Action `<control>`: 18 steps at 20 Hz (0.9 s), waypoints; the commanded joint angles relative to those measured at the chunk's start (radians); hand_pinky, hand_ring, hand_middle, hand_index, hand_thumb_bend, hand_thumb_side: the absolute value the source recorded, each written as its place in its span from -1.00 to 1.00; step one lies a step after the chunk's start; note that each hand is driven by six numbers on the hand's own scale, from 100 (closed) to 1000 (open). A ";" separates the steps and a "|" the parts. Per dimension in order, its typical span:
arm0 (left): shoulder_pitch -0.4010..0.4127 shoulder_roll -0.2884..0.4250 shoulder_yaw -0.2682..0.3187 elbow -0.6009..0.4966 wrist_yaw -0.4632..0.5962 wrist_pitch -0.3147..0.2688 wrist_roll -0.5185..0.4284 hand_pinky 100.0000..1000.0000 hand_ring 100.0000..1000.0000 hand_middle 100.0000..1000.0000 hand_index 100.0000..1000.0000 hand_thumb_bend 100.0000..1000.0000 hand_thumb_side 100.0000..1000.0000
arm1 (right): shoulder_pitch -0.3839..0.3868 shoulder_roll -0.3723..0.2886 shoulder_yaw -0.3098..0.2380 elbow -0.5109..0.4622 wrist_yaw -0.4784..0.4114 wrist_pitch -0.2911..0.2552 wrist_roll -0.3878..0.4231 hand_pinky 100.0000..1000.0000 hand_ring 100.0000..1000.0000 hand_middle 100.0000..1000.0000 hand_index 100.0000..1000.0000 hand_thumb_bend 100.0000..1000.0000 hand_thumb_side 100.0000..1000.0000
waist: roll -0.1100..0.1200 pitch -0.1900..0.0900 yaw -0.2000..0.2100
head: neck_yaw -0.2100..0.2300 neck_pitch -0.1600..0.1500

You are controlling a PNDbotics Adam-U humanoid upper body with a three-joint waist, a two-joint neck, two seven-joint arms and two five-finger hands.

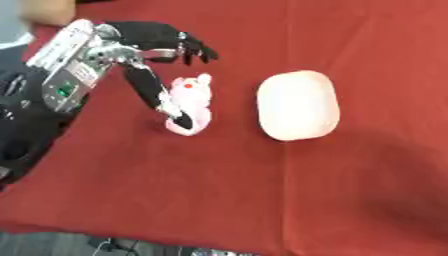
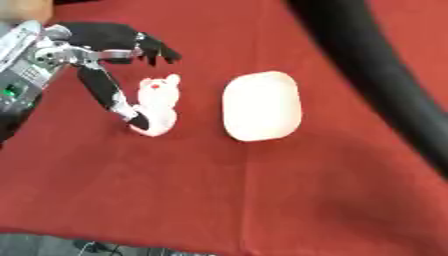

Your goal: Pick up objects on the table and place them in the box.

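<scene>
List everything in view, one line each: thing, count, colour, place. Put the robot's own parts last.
Toy animal: one, white and pink with a red spot, left of centre on the cloth.
Oval box: one, white, right of the toy, apart from it.
Tablecloth: one, red, covering the table.
Left hand: one, black with a silver wrist, upper left; one straight digit reaches down to the toy's lower end, the other fingers spread above it.
Right arm: one, black, crossing the right eye view's upper right; its hand is out of view.

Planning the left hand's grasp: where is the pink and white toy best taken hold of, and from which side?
Probably around its narrow middle, from the left. The toy lies lengthwise on the red cloth, the left hand is already beside it with its thumb at the near end, and the white box stands apart on its right.
</scene>
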 commanded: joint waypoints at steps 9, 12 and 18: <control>-0.062 -0.006 -0.074 0.161 -0.074 -0.042 -0.070 0.16 0.31 0.56 1.00 0.64 0.65 | -0.014 -0.011 0.029 -0.019 -0.101 0.013 0.038 0.12 0.54 0.67 0.92 -1.00 0.33 | -0.003 -0.012 -0.008 | 0.007 -0.002; -0.065 -0.017 -0.089 0.214 -0.100 -0.055 -0.074 0.14 0.30 0.56 0.93 0.64 0.67 | -0.018 -0.015 0.021 -0.019 -0.142 0.013 0.065 0.11 0.54 0.67 0.91 -1.00 0.33 | -0.002 -0.010 -0.012 | 0.007 -0.003; -0.064 -0.027 -0.099 0.266 -0.118 -0.077 -0.069 0.12 0.27 0.54 0.82 0.62 0.68 | -0.020 -0.019 0.011 -0.019 -0.169 0.013 0.087 0.11 0.53 0.67 0.91 -1.00 0.33 | -0.002 -0.008 -0.013 | 0.007 0.003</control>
